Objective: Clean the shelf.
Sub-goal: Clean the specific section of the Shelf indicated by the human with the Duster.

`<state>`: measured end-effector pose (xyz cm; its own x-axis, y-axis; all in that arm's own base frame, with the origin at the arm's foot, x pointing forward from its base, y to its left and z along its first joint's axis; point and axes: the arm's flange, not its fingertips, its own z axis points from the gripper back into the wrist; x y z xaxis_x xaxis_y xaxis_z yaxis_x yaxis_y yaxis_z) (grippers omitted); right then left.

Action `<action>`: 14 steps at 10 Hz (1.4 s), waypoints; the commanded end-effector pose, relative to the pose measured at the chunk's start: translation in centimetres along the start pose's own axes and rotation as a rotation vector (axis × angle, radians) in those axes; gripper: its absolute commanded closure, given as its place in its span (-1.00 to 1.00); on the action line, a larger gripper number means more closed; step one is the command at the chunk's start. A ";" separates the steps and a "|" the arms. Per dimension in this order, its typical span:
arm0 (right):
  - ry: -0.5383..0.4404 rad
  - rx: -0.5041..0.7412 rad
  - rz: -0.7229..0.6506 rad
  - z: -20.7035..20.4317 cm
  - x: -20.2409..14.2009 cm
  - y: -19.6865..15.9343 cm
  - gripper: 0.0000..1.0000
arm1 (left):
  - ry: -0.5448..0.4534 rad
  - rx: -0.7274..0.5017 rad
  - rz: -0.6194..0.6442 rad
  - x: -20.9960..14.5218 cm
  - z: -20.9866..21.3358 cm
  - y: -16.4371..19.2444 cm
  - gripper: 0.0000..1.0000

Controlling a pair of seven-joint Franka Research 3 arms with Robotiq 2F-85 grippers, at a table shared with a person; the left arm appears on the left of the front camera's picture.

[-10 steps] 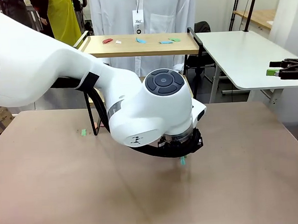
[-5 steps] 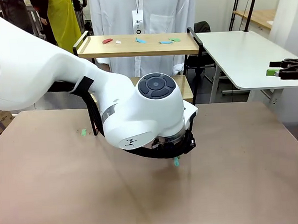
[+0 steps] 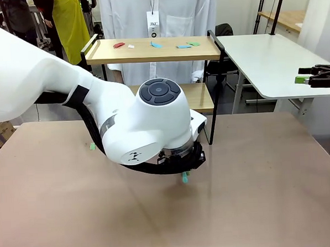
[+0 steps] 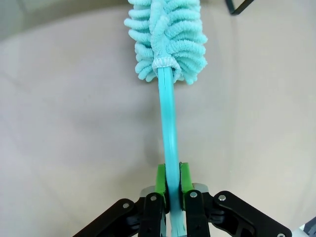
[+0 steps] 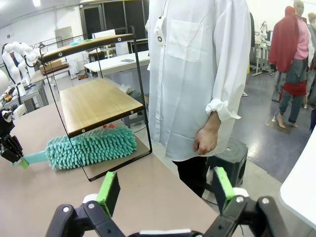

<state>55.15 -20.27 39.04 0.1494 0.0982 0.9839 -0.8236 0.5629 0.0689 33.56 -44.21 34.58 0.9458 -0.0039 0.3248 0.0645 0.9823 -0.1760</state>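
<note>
The shelf stands at the table's far edge, with several small coloured scraps on its top board. Its lower board is bare. My left gripper is shut on the teal handle of a fluffy teal duster. In the front view the left gripper hangs low over the table under the big white wrist, which hides the duster's head. The duster head lies on the table at the shelf's foot, below the lower board. My right gripper stands open at the far right, holding nothing.
A person in a white shirt stands behind the shelf, one hand hanging down. A green scrap lies on the brown table near the shelf's left leg. A white table stands to the right.
My left arm has swung to the left across the table, carrying the duster with it. The right gripper has stayed put.
</note>
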 end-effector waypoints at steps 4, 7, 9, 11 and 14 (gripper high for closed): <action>0.000 0.000 0.006 -0.1 0.3 0.1 -1.00 | 0.027 0.102 0.054 0.3 1.2 5.7 0.74; 0.000 0.000 0.006 -0.1 0.3 0.1 -1.00 | 0.051 0.161 0.075 -0.1 1.4 8.4 0.74; 0.000 0.000 0.006 -0.1 0.3 0.1 -1.00 | 0.058 0.211 0.101 -0.4 1.8 10.7 0.74; 0.000 0.000 0.006 -0.1 0.3 0.1 -1.00 | 0.063 0.253 0.124 -0.5 2.6 12.9 0.74; 0.000 0.000 0.006 -0.1 0.3 0.1 -1.00 | 0.075 0.331 0.152 -0.9 3.1 15.9 0.74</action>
<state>55.15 -20.27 39.04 0.1494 0.0982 0.9839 -0.8236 0.5629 0.0689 33.34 -29.11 33.97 0.9537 0.1389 0.2669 -0.1632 0.9840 0.0711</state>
